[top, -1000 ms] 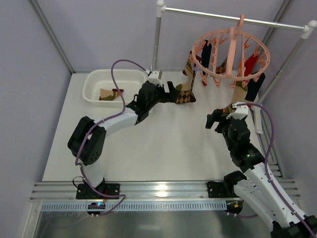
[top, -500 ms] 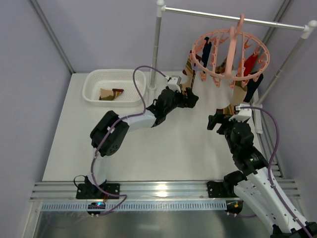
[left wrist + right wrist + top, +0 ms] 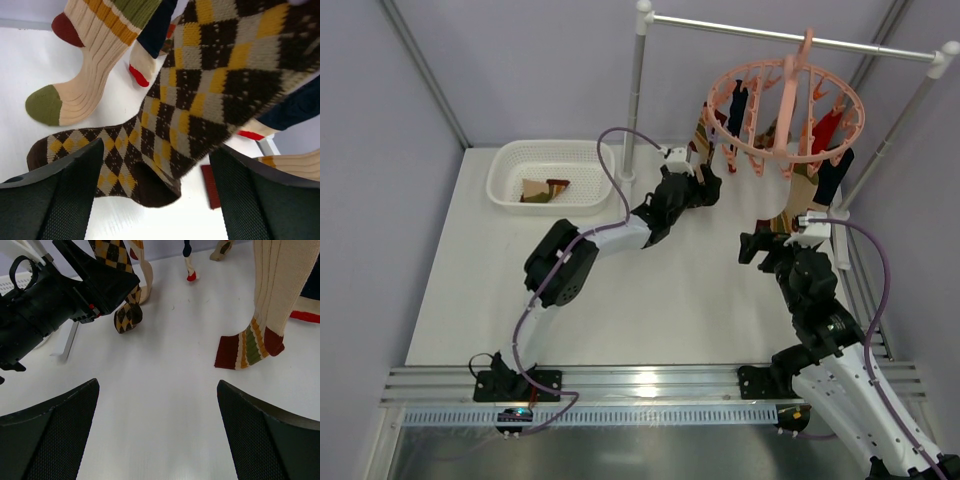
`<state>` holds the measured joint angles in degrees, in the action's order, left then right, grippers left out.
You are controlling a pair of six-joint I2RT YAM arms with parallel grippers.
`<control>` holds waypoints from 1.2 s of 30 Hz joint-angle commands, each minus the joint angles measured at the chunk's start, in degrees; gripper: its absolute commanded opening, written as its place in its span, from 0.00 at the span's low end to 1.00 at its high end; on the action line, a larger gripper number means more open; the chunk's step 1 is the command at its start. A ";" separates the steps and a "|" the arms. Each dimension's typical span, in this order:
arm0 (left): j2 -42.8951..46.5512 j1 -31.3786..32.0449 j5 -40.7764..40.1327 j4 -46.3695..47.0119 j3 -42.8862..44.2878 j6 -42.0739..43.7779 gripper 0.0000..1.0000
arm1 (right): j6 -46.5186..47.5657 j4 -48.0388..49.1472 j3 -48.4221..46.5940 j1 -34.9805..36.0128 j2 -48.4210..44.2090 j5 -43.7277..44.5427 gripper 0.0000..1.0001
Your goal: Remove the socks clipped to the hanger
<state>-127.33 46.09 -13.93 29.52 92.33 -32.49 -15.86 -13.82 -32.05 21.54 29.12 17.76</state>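
While left tool (image 3: 157, 165) straddles the argyle sock (image 3: 210, 75) mid-frame, spread and pinching nothing, grasp step is in hand; next, likely: close, tug it off hanger (image 3: 785, 110) at upper right.

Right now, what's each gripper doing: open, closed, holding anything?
Left gripper: open, fingers either side of the argyle sock, not closed on it.
Right gripper: open, holding nothing.

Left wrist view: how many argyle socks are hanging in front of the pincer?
1. The brown argyle sock hangs between the fingers of the open left pincer, foot pointing left. Its neighbours are a striped sock and navy socks; others may hang out of frame.
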 commanded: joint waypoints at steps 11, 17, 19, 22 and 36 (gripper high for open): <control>-3.63 0.67 -4.00 -1.04 5.58 3.66 0.04 | -0.23 2.57 -1.17 0.08 -0.03 -1.59 1.00; 1.81 1.46 -4.44 2.12 -1.18 5.51 0.00 | -0.14 2.84 -1.08 0.08 0.93 -1.24 1.00; 4.79 1.99 -4.52 3.35 -4.60 6.03 0.00 | -0.14 2.84 -1.17 -0.01 1.11 -1.06 1.00; 9.09 3.04 -5.40 4.75 -9.87 7.09 0.00 | -0.05 2.75 -0.99 0.08 1.20 -0.80 1.00; 25.19 11.82 -7.51 1.26 -24.30 9.99 0.00 | -1.02 2.75 -3.27 0.08 0.41 -4.04 1.00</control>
<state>-106.04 56.01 -19.35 31.83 68.82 -24.56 -16.21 -13.34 -32.16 21.54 30.35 15.31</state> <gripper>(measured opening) 0.006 0.996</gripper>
